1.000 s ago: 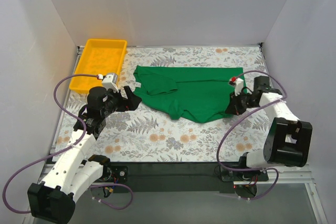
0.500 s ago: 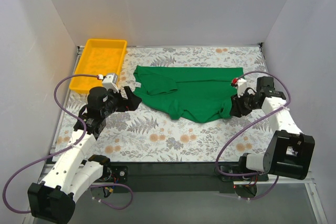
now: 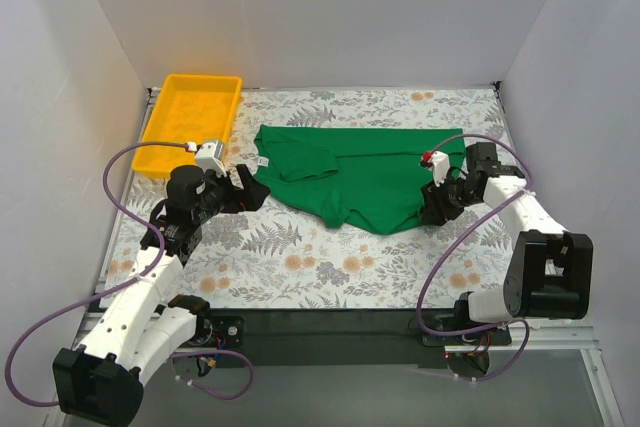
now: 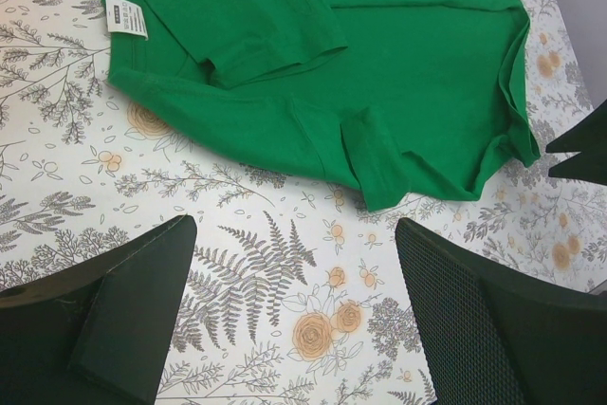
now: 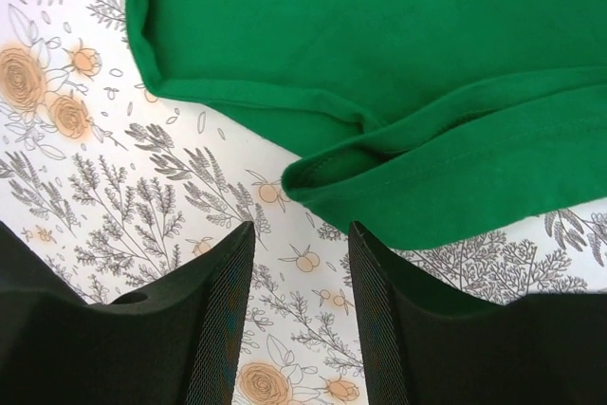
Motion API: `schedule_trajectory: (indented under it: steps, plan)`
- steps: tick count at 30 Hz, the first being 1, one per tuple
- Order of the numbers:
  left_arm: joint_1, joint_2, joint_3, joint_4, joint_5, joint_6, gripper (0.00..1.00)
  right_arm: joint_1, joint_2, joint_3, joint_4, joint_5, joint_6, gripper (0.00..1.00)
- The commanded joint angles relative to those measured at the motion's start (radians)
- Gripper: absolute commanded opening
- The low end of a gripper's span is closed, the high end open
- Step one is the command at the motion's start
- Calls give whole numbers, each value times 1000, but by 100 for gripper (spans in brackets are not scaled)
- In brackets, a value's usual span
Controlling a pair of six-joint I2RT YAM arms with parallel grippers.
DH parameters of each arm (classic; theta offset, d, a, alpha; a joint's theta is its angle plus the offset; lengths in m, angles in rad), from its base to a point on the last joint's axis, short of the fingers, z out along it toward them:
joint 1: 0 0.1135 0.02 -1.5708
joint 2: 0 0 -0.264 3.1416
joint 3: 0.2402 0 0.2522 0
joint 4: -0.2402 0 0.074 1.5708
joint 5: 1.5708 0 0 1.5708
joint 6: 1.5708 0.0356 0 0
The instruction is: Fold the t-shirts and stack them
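Floral table (image 3: 300, 267) bears a green t-shirt (image 3: 370, 172); left gripper (image 3: 245, 190) spread wide near its label (image 3: 263, 160), right gripper (image 3: 432, 209) narrowly parted beside the opposite edge.

The whole counter (image 3: 330, 277) is viewed steeply from above and behind. The t-shirt (image 3: 370, 182) is shared by all views: obliquely from the left wrist, closest from the right.
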Motion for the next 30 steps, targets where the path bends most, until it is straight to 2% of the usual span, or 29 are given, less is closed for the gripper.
schedule_trajectory:
  steps: [1,12,16,19,20,22,23,24,30]
  plan:
    - [-3,0,-4,15,3,18,85,9,9,29,29,52,34,52]
    - [-3,5,-6,13,0,17,85,64,72,42,77,57,85,51]
    - [-3,5,-6,13,2,18,85,78,89,55,101,105,115,49]
    - [-3,8,-6,13,0,18,85,76,98,61,120,137,137,38]
    - [-3,7,-6,15,2,18,85,76,100,59,123,145,140,28]
    - [-2,10,-6,15,2,18,85,78,96,55,130,158,149,18]
    - [-3,11,-6,13,2,18,85,76,92,55,133,163,152,7]
    - [-3,11,-6,15,2,18,85,78,90,52,136,166,152,3]
    - [-3,17,-6,13,5,17,86,72,29,33,144,148,143,1]
